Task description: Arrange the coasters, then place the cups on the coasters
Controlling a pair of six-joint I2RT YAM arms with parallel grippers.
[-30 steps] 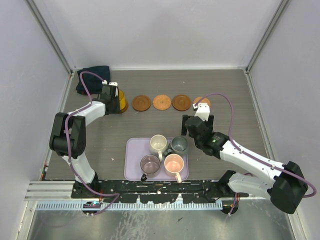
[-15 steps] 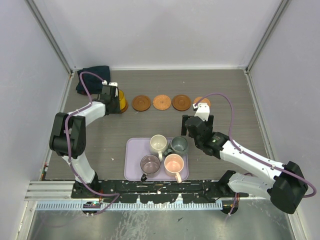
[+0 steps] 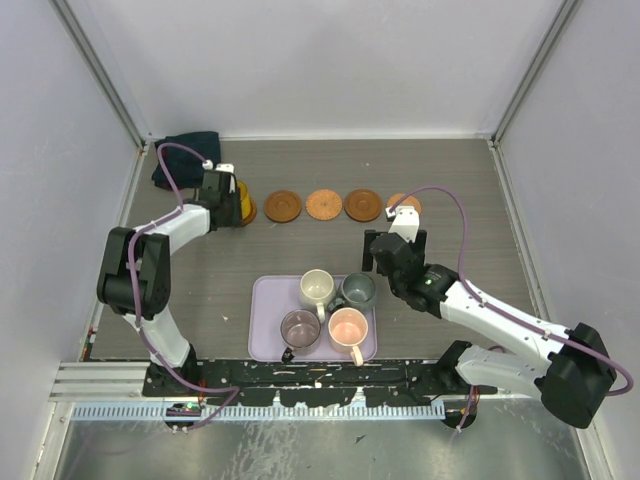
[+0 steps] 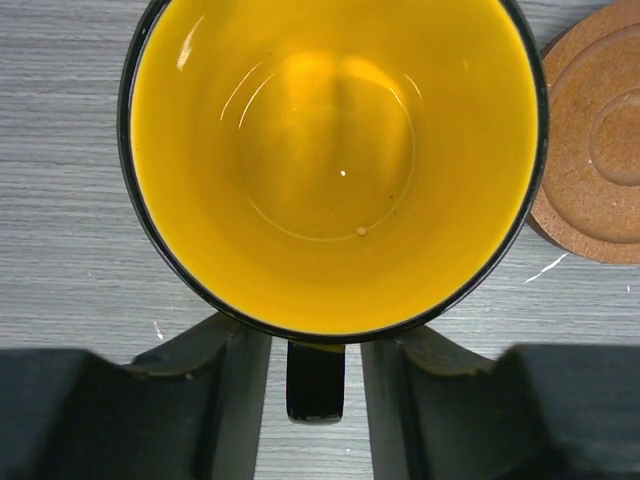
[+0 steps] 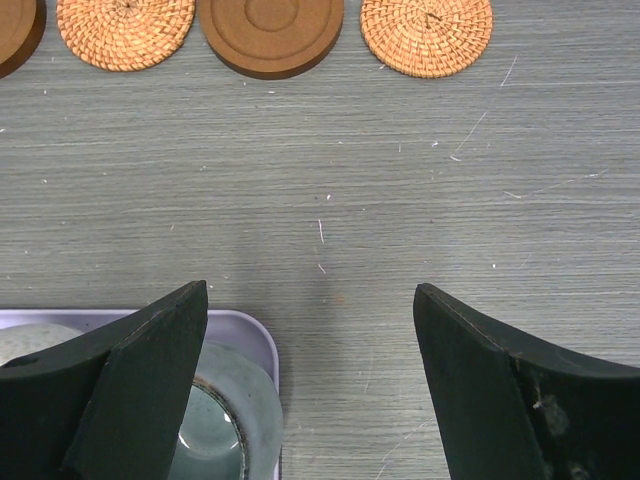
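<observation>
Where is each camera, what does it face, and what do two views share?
Top external: above, behind the left arm and right arm, facing down on the table; both show.
Left wrist: on the left arm, straight down into the yellow cup; left tool flanks its handle.
Right wrist: on the right arm, down at the coaster row and lavender tray; open right tool shows.
Shared: top and left wrist show the yellow cup.
</observation>
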